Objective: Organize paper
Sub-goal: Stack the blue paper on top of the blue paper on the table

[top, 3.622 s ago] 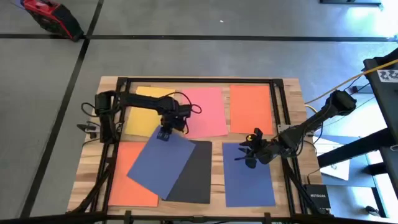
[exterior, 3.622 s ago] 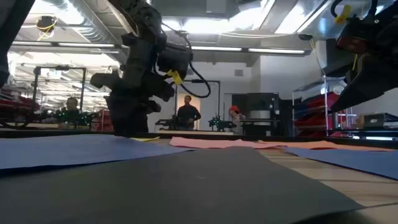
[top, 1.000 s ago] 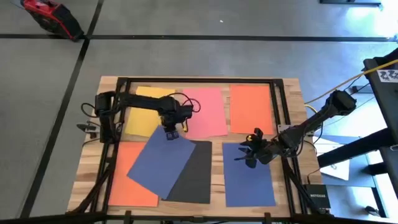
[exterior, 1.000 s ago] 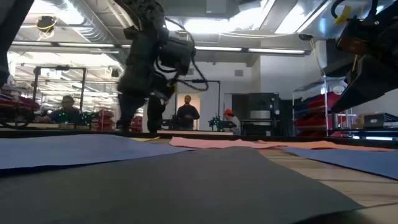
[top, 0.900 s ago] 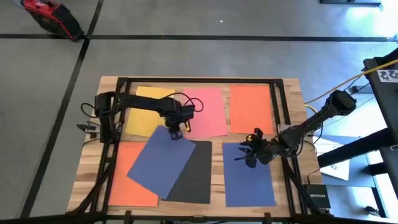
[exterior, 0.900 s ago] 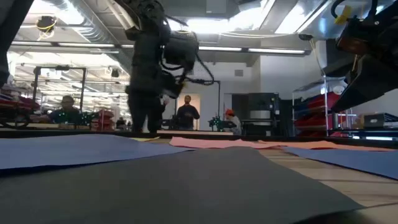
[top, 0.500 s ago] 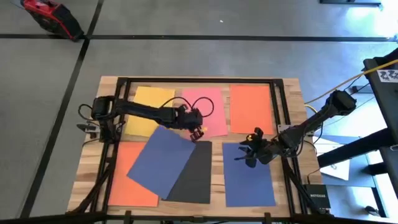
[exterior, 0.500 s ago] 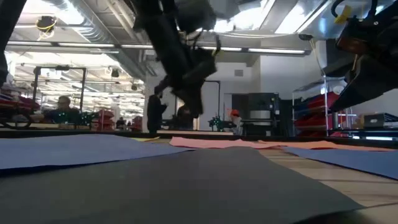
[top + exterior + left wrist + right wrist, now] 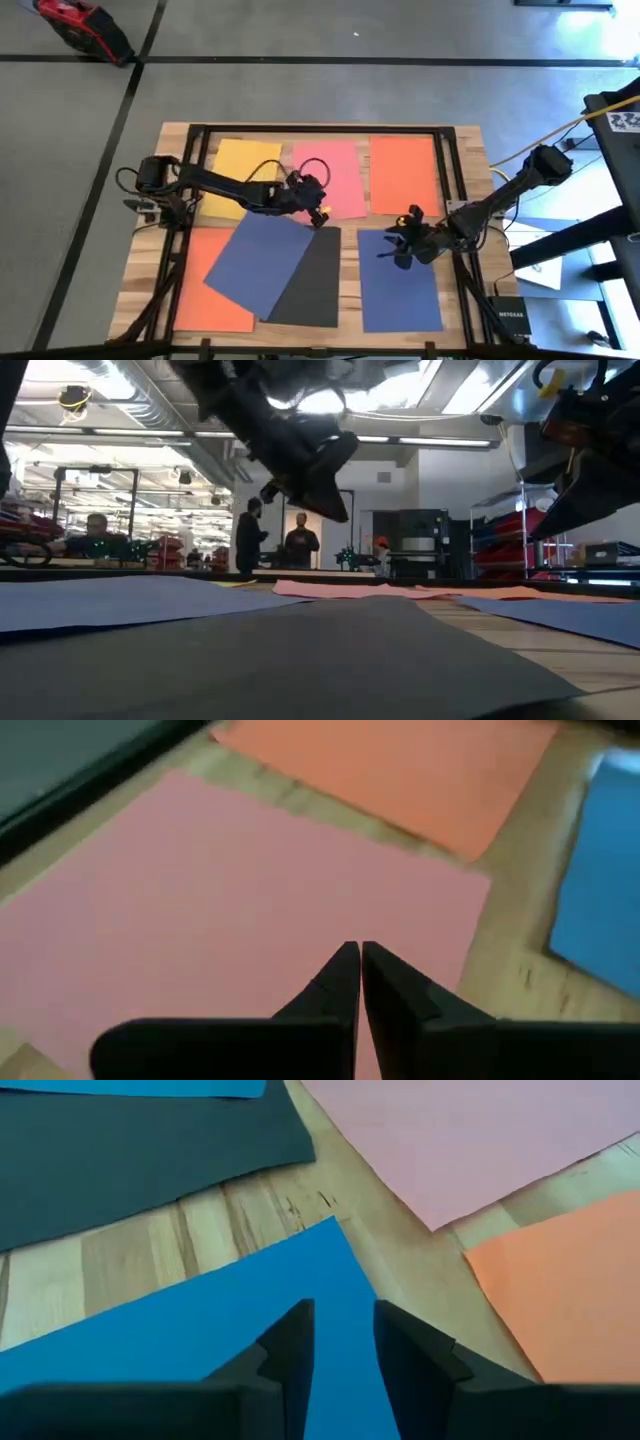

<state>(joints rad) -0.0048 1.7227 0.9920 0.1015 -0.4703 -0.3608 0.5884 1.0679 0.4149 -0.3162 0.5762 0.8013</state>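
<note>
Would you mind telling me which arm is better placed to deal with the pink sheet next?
Left, I would say. The left pincer, fingers together, is over the pink sheet, at its near edge. The right pincer sits slightly open over the separate blue sheet, farther off.
</note>
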